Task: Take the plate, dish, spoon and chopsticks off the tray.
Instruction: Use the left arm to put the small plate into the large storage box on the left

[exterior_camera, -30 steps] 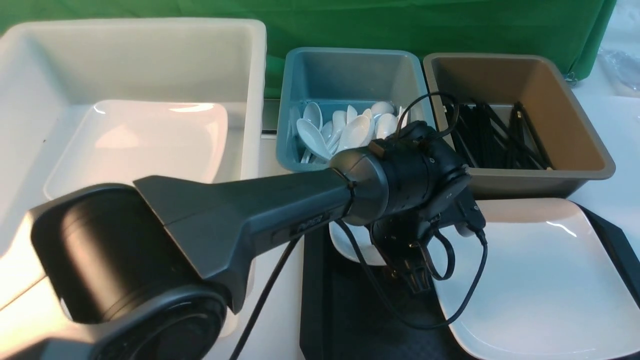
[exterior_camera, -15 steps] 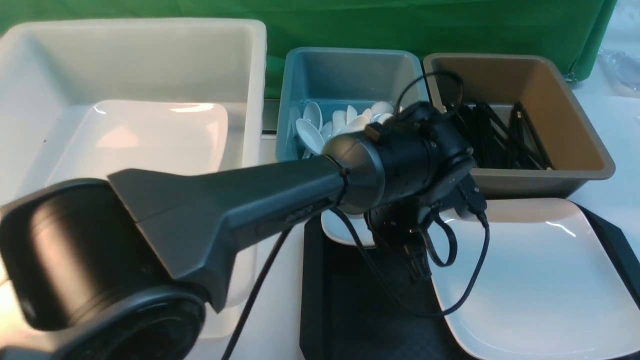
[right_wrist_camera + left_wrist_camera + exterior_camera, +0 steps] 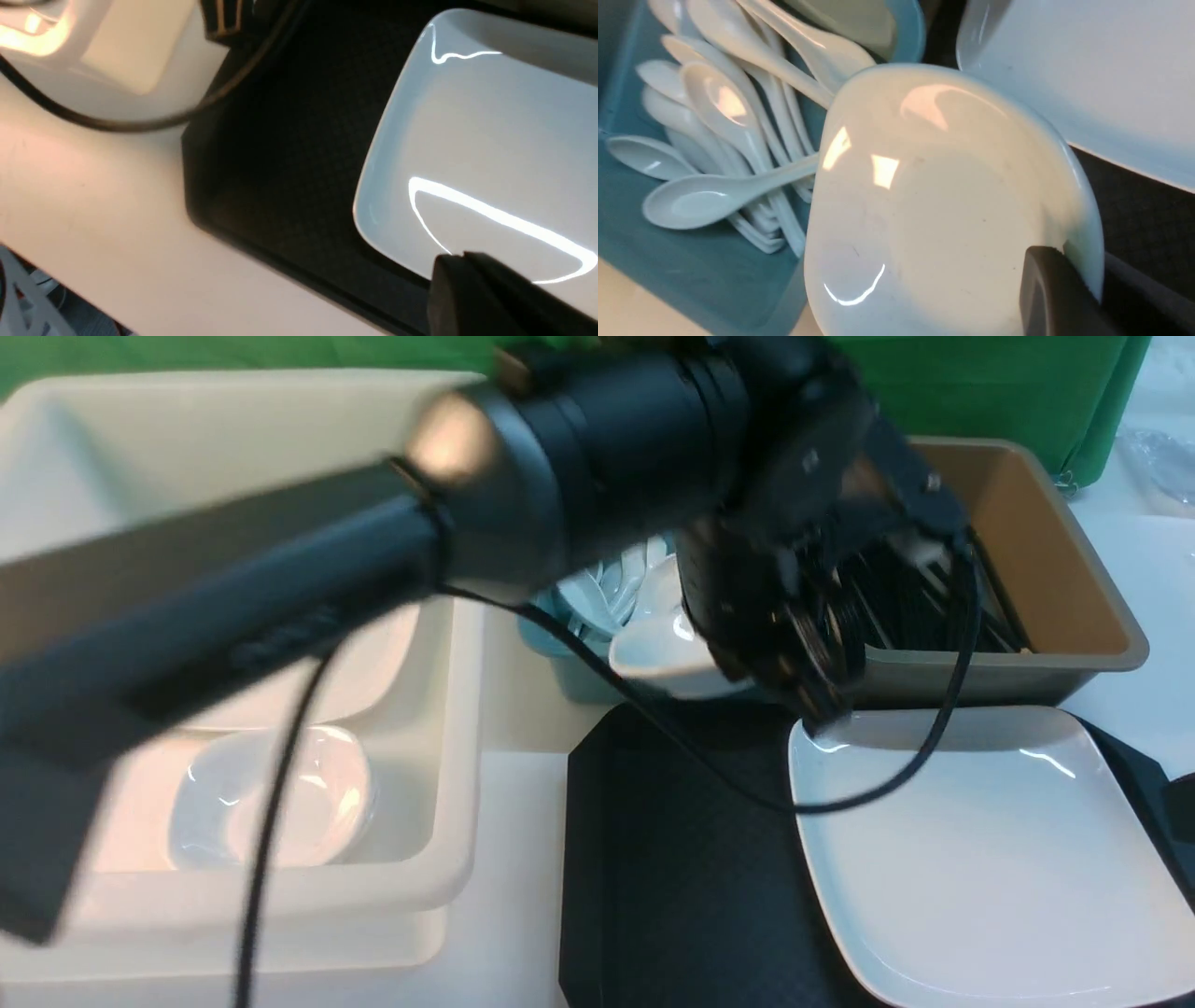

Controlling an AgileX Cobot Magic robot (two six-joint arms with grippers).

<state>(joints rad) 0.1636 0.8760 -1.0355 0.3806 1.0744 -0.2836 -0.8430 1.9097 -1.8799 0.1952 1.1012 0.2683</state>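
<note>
The left gripper (image 3: 805, 698), clamped on the rim of the small white dish (image 3: 667, 658), holds it aloft at frame centre before the blue spoon tub (image 3: 668, 275), leaving only the large plate (image 3: 990, 859) on the tray (image 3: 672, 868) at lower right to clear.

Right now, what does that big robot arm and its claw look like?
The left arm has a matte dark grey, tapering shell meeting a shiny rounded collar and a black cylindrical wrist. Thin black cables loop loosely from it. The left gripper is black and blurred; its finger is dark with rounded edges. No markings are readable.
</note>
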